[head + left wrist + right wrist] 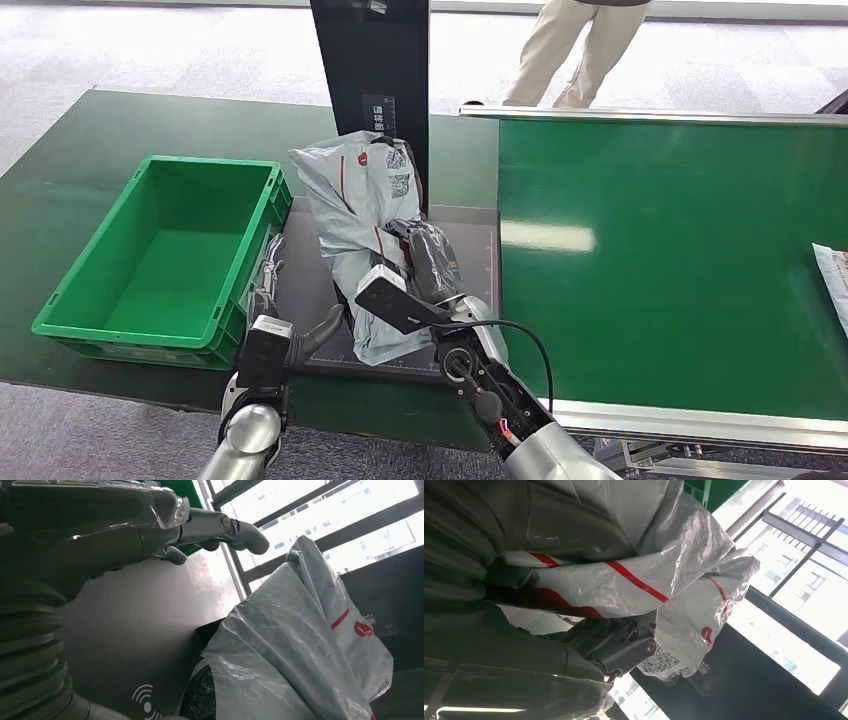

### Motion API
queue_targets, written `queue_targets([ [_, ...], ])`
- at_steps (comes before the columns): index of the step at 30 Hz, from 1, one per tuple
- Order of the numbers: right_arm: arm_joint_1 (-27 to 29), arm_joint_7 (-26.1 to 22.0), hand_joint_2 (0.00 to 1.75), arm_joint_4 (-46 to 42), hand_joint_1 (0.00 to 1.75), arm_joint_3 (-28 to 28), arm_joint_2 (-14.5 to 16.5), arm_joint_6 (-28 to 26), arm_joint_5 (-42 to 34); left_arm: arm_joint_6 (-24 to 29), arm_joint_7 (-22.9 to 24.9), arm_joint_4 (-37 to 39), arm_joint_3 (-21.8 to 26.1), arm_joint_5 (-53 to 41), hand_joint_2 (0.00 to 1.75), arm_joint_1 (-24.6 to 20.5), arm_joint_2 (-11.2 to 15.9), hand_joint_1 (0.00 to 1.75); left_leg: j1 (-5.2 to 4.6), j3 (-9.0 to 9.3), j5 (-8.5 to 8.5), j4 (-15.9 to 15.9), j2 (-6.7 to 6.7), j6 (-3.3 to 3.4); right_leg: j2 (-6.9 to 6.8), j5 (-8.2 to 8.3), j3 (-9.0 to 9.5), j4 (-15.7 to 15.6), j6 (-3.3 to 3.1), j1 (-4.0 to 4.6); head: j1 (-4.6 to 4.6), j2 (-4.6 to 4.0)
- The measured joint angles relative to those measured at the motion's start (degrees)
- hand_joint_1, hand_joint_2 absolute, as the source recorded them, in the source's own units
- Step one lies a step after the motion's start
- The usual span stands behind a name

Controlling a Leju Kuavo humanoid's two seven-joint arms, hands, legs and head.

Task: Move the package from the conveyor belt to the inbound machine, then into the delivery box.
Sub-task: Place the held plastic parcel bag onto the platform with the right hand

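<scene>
Package (362,215): grey plastic mailer bag with red stripes, a red logo and a printed label; crumpled and standing up on the inbound machine platform, leaning toward the black post at 12 o'clock. Also seen in the left wrist view (300,645) and, draped over the right hand, in the right wrist view (664,570).
Inbound machine (320,290): flat dark grey platform with scale marks along its edges, at the centre of the head view; a wireless symbol shows on its surface in the left wrist view.
Black post (370,60): upright dark column rising from the far edge of the platform, at 12 o'clock.
Right hand (425,262): at 5 o'clock of the package, fingers closed into the bag's lower folds; it grips the package.
Left hand (268,300): at 8 o'clock of the package, at the platform's left edge beside the crate; fingers (235,530) apart and extended, holding nothing, not touching the bag.
Delivery box (85,290): green plastic crate at 9 o'clock of the platform, just beside it, interior bare.
Conveyor belt (680,250): green surface at 3 o'clock of the platform, metal rail along its edges.
Second parcel (832,280): pale bag at the belt's far right edge, partly cut off.
Person (575,45): legs in light trousers, standing beyond the belt at 1 o'clock.
</scene>
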Motion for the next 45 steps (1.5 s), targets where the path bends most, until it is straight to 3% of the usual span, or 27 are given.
queue_targets([
  [18, 0.04, 0.86, 1.75, -0.68, 1.75, 1.30, 0.01, 0.45, 0.72, -0.57, 0.00, 0.34, -0.13, 0.13, 1.75, -0.66, -0.02, 0.00, 0.01, 0.00, 0.00, 0.00, 0.00, 0.00, 0.00, 0.00, -0.01, 0.00, 0.00, 0.01, 0.00, 0.00],
  [22, 0.01, 1.37, 1.75, -0.76, 0.00, 2.04, 0.02, 0.44, 0.34, -0.79, -0.02, 0.97, -0.17, 0.26, 1.75, -1.41, -0.21, 0.00, 0.01, 0.00, 0.00, 0.00, 0.00, 0.00, 0.00, 0.00, -0.01, 0.00, 0.00, 0.01, -0.02, 0.00],
  [45, -0.06, 1.71, 1.75, -0.19, 0.00, 2.13, 0.02, -1.33, -1.17, -1.18, -0.06, 2.69, -0.24, 0.35, 1.75, -2.89, -0.31, 0.00, 0.01, 0.00, 0.00, 0.00, 0.00, 0.00, 0.00, 0.00, -0.01, 0.00, 0.00, 0.01, -0.01, 0.00],
])
